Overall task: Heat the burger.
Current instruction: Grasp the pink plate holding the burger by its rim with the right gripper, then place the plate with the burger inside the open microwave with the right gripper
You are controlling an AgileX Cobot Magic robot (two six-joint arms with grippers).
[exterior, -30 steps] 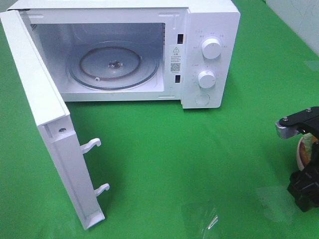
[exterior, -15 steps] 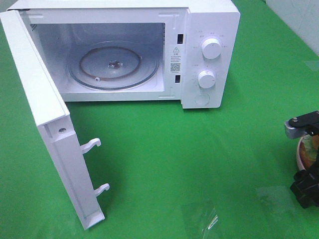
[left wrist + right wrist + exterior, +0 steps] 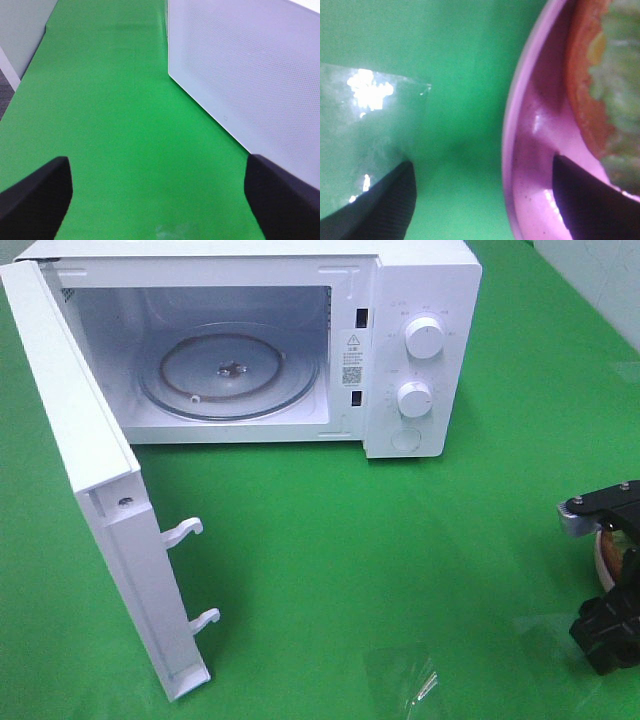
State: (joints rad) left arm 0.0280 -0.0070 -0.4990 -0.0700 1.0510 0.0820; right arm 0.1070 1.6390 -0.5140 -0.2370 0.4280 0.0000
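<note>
My right hand (image 3: 482, 165) is spread astride the rim of the pink plate (image 3: 520, 125); the burger (image 3: 590, 90) looks soft and light, so I'd grip that stiff rim.

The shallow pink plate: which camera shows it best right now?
Right wrist: the shallow pink plate fills much of the close-up, rim and glossy inner surface clear. Exterior high shows only a sliver behind the right gripper at the frame edge. Left wrist shows none of it.

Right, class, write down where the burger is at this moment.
In the exterior high view the burger is at the far right edge, on the pink plate, at the right claw, well to the right of the open microwave.
</note>
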